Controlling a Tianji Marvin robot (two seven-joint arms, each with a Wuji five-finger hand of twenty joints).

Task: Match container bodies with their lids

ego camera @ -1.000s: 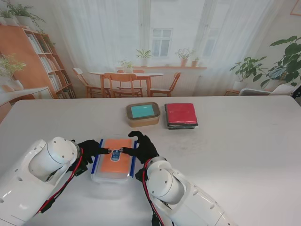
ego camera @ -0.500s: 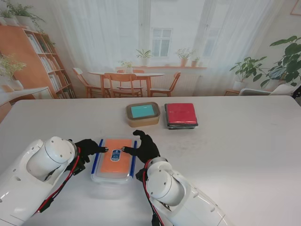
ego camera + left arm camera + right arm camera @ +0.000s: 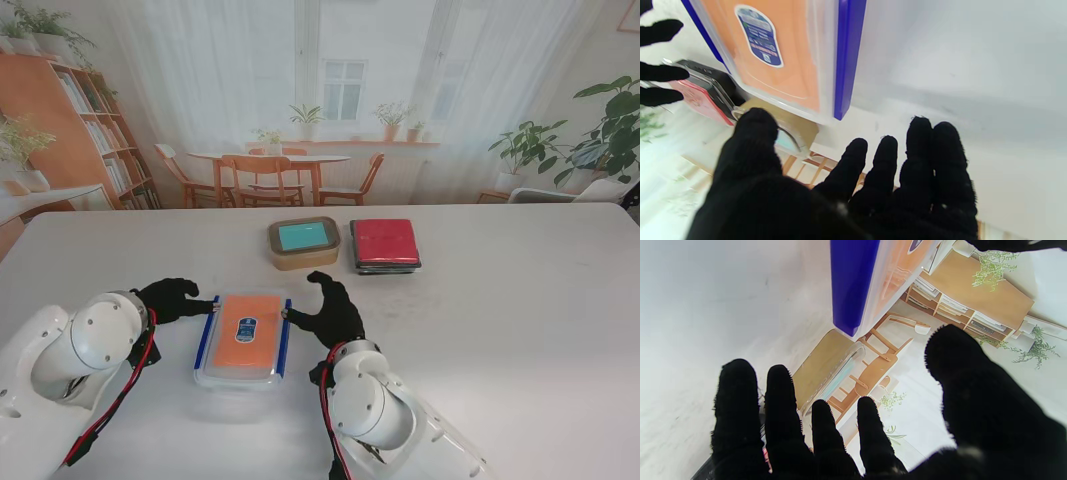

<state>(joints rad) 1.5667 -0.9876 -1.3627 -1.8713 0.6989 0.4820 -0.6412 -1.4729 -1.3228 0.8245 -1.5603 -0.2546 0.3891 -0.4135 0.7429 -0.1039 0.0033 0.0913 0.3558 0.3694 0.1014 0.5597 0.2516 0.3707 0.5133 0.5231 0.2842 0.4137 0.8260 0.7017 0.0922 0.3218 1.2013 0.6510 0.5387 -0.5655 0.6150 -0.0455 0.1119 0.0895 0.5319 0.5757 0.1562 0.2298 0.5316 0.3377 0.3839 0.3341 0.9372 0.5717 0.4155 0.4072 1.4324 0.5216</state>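
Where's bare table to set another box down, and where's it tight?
Free: the wide stretch right of the red box and right hand, and the far-left area beyond the left hand. Tight: around the orange-lidded box, flanked by both hands, and the narrow gap between the teal-lidded box and red box.

- A white table (image 3: pixel 520 300) is seen carrying three containers.
- An orange-lidded clear container (image 3: pixel 245 338) with blue side clips is set on it nearest to me.
- A tan container with a teal-windowed lid (image 3: pixel 303 243) is placed farther away.
- A red-lidded dark container (image 3: pixel 385 245) is set just to its right, apart from it.
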